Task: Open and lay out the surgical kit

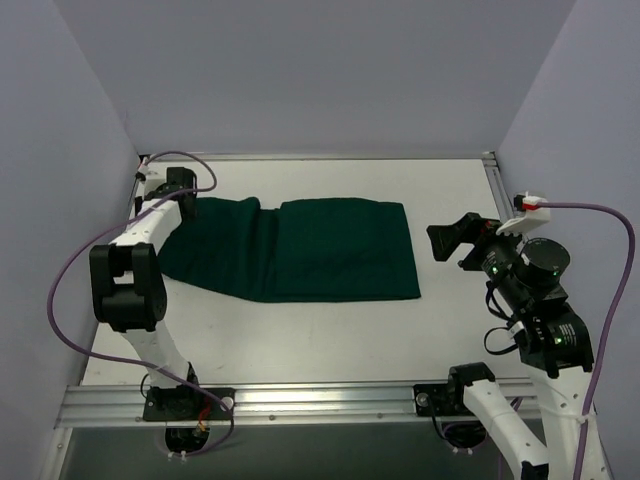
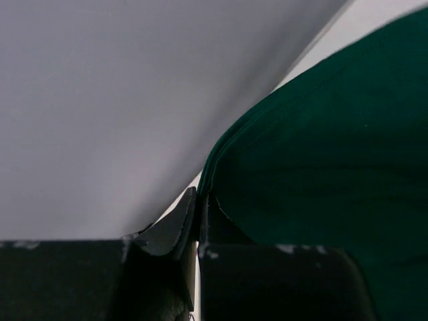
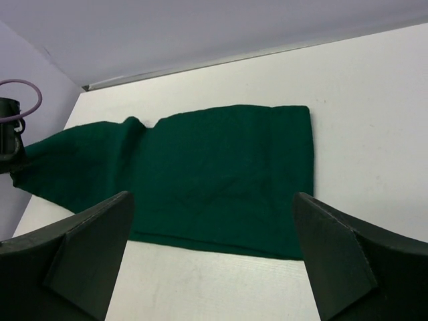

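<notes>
Now left claw [image 2: 198, 204] pinches green drape [image 1: 300, 250] hem; right claw [image 3: 212, 197] gapes.

Left arm [image 1: 150, 222], right arm [image 1: 500, 420]: white links, black joints; purple cables [image 1: 178, 154]; black wedge-shaped tool fingers [image 3: 87, 254].

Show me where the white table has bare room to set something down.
Widest: the white table between the near edge of the dark green cloth drape and the aluminium front rail. Also: the strip between the drape's right edge and the open right gripper. Crowded: the far left corner, where the left gripper pinches the drape's corner.
</notes>
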